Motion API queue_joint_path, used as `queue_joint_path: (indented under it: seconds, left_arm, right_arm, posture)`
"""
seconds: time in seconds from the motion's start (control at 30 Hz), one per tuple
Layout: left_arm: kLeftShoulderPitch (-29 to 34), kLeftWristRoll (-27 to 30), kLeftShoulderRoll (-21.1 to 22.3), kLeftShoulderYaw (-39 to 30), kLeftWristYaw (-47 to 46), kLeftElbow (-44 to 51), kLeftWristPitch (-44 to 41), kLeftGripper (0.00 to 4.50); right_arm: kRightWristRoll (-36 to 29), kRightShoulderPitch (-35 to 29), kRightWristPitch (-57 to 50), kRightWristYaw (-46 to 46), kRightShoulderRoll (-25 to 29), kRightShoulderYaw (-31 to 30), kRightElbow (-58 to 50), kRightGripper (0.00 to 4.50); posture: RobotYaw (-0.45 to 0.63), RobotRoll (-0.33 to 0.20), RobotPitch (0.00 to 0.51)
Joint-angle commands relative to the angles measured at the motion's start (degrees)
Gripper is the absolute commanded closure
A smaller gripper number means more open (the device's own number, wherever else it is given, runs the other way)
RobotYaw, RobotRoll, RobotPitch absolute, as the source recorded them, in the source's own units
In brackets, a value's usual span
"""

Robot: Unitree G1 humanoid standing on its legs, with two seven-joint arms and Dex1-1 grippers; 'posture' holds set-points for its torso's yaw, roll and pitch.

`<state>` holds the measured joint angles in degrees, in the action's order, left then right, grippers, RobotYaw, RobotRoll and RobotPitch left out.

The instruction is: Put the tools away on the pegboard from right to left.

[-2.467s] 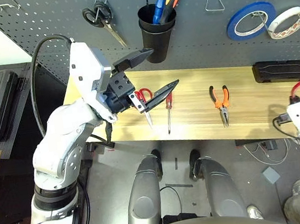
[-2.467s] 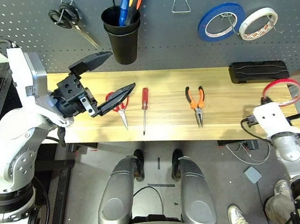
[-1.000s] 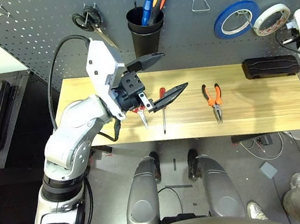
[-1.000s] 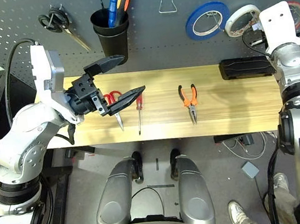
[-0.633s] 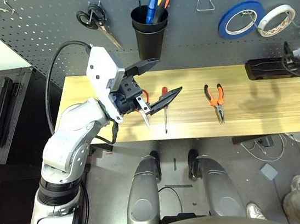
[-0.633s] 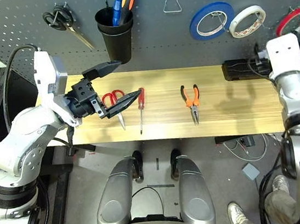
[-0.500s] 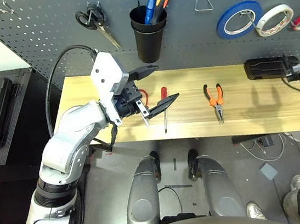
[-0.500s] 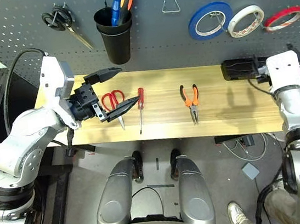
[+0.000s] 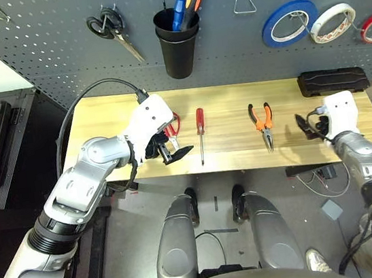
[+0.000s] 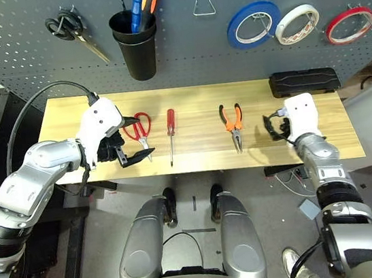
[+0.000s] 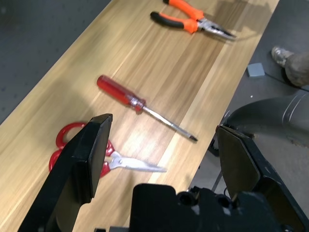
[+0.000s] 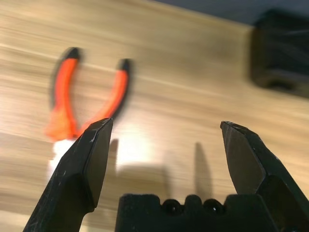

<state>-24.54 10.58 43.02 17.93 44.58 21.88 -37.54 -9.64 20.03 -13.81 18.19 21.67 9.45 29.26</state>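
Tools (image 10: 169,136) on table: three

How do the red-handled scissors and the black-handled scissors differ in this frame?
The red-handled scissors lie flat on the table, beside the open left gripper; the black-handled scissors hang on the pegboard. The red pair's handles are red and point toward the pegboard, blades toward the table's near edge; the black pair's handles are up on a hook, blades slanting down. Both are shut, with bare metal blades.

Scissors (image 10: 138,128), screwdriver (image 10: 170,134), pliers (image 10: 231,124) on table (image 10: 203,164)
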Motion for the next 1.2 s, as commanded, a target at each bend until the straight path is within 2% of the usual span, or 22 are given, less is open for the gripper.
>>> queue_joint_path:
  seconds: [0.03,0.17,0.33,0.77,0.87,0.97,1.2]
  left_arm:
    - [0.11,-1.60,0.29,1.66,1.03,0.55,-1.22,0.00]
    - [0.07,-3.14,0.45,2.16,1.36,0.48,-1.96,0.00]
    - [-0.39,-4.34,0.25,2.20,1.47,0.18,-2.91,0.00]
    - [-0.70,-7.12,-0.35,2.46,1.39,-0.82,-3.34,0.00]
    - [-0.71,-7.29,-0.46,2.33,1.32,-0.70,-3.56,0.00]
    - [-0.61,-7.24,-0.43,1.95,1.25,-0.48,-3.72,0.00]
    - [0.31,-6.22,-0.92,0.19,0.71,0.26,-3.42,0.00]
  right_arm:
    - [-2.43,0.49,-13.32,-1.71,-2.38,-0.24,-4.27,0.04]
    - [-3.08,3.89,-22.51,-4.80,-5.74,0.20,-3.99,0.04]
    - [-2.28,9.26,-27.36,-9.13,-7.98,1.07,1.93,0.04]
    - [-0.10,24.02,-22.03,-13.87,-8.88,1.33,26.19,0.04]
    - [0.23,26.20,-20.95,-14.75,-8.71,1.55,30.14,0.55]
    - [0.44,27.23,-19.71,-14.20,-8.55,1.21,31.39,1.58]
    - [1.60,24.76,-14.95,-8.42,-6.55,-0.84,25.84,1.67]
  posture:
    - [0.18,0.000,0.293]
    - [0.19,0.000,0.297]
    - [0.20,0.000,0.302]
    - [0.22,0.000,0.304]
    - [0.23,0.000,0.303]
    - [0.23,0.000,0.302]
    - [0.24,0.000,0.298]
